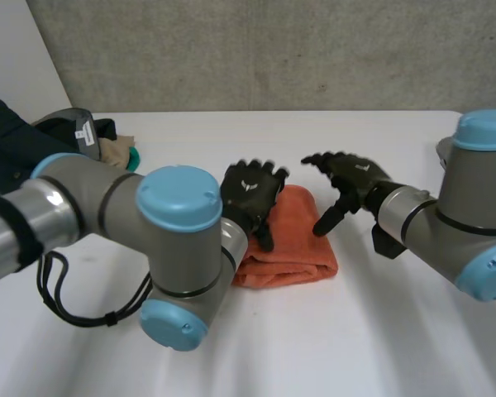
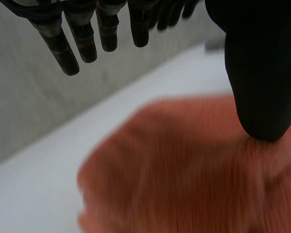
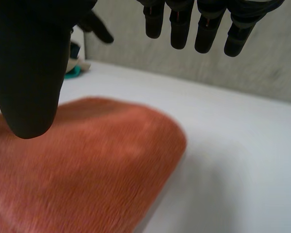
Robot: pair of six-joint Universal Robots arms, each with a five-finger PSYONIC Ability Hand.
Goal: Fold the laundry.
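The orange towel (image 1: 291,248) lies folded into a thick pad on the white table (image 1: 380,339), under the left hand and just beside the right. The left hand (image 1: 250,194) is over one side of it, fingers (image 2: 63,53) straight and lifted clear, thumb (image 2: 262,87) hanging above the pile. I think the thumb is clear of the cloth, though the close view is too soft to be sure. The right hand (image 1: 351,184) hovers at the towel's other edge, fingers loose and spread, gripping nothing. The risk I'd judge from here is that the thumb drags if the left hand dips. That could snag the terry and pull the top layer askew, undoing the fold. More laundry (image 1: 99,145) sits well beyond the left arm.
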